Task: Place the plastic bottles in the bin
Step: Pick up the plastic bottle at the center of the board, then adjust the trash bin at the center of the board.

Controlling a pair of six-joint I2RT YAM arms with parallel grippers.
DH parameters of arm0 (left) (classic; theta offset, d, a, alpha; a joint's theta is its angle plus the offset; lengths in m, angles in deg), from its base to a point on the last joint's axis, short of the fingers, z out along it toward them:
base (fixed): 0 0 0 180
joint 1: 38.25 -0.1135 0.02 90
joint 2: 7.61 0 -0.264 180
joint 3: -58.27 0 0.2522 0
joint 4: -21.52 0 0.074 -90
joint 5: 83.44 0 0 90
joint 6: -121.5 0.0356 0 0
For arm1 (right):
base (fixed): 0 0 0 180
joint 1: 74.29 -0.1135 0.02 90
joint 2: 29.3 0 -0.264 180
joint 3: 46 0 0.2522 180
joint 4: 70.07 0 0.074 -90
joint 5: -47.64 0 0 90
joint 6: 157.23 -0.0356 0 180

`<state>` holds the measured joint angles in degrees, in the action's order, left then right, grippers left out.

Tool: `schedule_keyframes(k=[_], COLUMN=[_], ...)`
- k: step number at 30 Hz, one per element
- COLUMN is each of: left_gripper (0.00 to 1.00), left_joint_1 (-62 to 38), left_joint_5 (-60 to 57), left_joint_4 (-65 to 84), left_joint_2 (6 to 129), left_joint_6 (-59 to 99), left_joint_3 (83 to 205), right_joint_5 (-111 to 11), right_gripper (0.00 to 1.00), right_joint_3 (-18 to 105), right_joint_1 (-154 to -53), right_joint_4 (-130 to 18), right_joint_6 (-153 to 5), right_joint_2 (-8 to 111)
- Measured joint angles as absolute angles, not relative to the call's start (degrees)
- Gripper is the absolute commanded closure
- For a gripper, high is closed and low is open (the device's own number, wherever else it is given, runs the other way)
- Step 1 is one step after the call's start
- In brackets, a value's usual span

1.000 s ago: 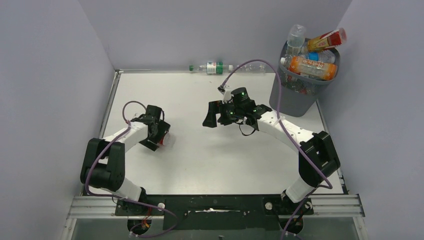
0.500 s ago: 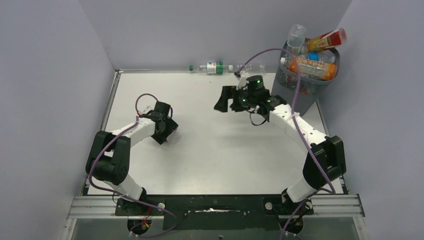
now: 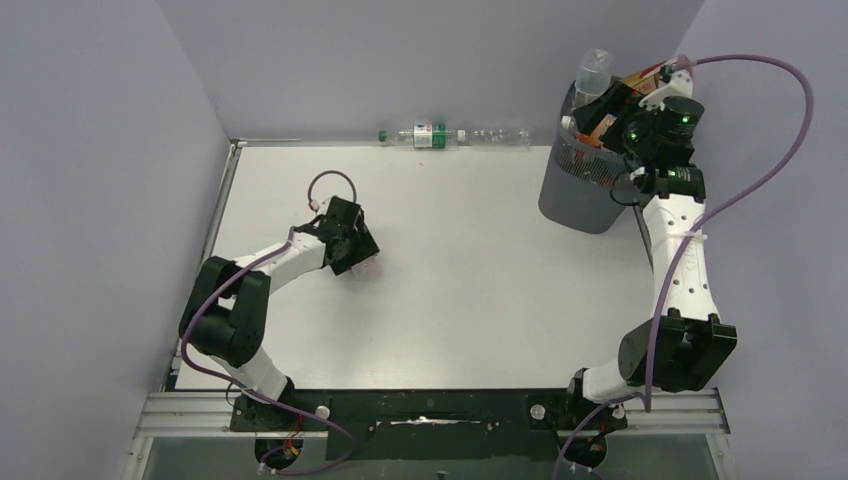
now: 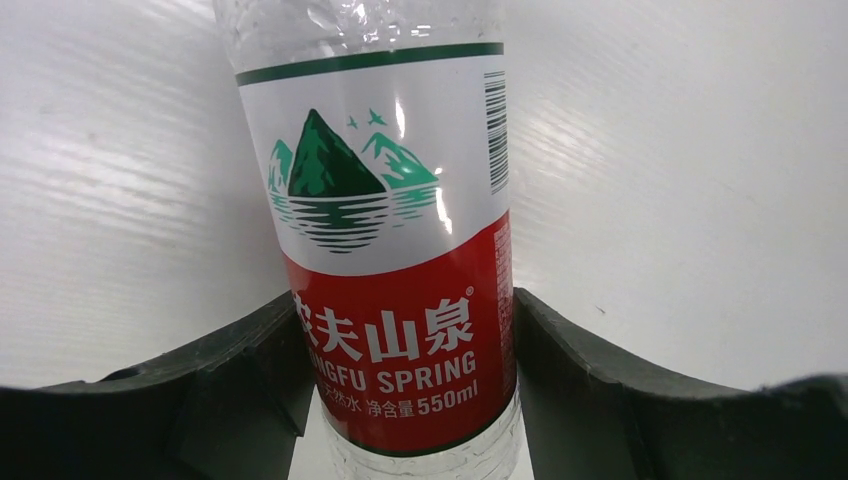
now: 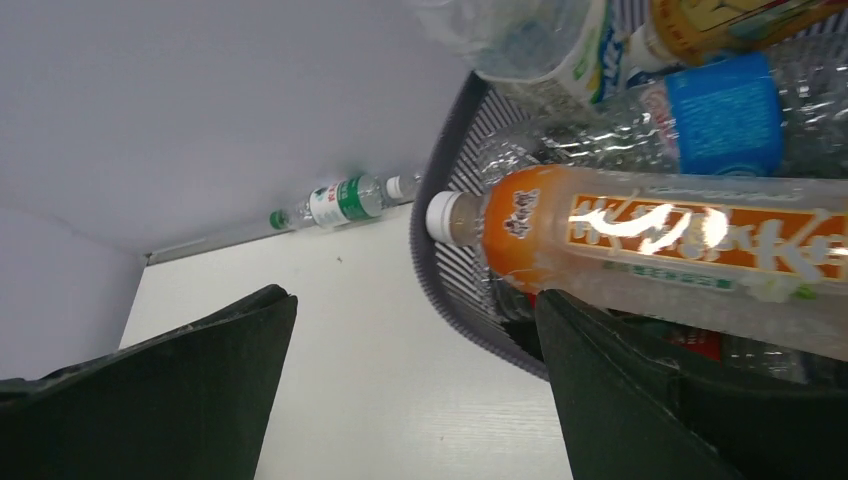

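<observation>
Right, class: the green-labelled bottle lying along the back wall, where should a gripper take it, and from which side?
Probably across the labelled middle of the green-labelled bottle, coming down from above, fingers straddling its width. It lies on its side, lengthwise along the back wall, so its ends offer only the narrow cap, and nothing can approach from behind. Far-finger room looks tight.

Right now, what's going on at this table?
The left gripper is clamped on a Nongfu Spring water bottle lying on the table, fingers against both sides of its label. The right gripper hangs open and empty at the rim of the mesh bin, which is heaped with bottles, an orange drink bottle on top. A green-labelled bottle lies at the table's far edge, not yet binned.
</observation>
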<state>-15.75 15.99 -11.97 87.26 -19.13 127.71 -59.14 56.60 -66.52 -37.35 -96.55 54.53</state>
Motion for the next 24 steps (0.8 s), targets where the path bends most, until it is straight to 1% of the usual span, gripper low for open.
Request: schedule_keyframes(k=[5,11,17,24], left_gripper=[0.37,0.37,0.37,0.37], left_joint_1=[-15.02,-15.02,-15.02,-14.92], left_joint_5=[11.38,7.66,5.1,3.16], left_joint_4=[-7.73,-4.84,-2.63,-2.13], left_joint_2=[87.26,87.34,88.11,88.92], left_joint_6=[-14.23,-10.54,-9.16,-8.31], left_joint_3=[128.1,130.51,131.27,131.91], right_joint_5=[-60.01,-60.8,-60.84,-57.21], right_gripper=[0.06,0.08,0.08,0.08], right_joint_3=[57.47,58.72,58.63,57.87], right_joint_1=[-62.74,-62.59,-62.63,-62.63], right_joint_4=[-37.81,-37.39,-36.17,-32.56], right_joint_6=[-96.86,-96.81,-96.35,-94.76], right_joint_2=[55.32,58.21,58.34,58.03])
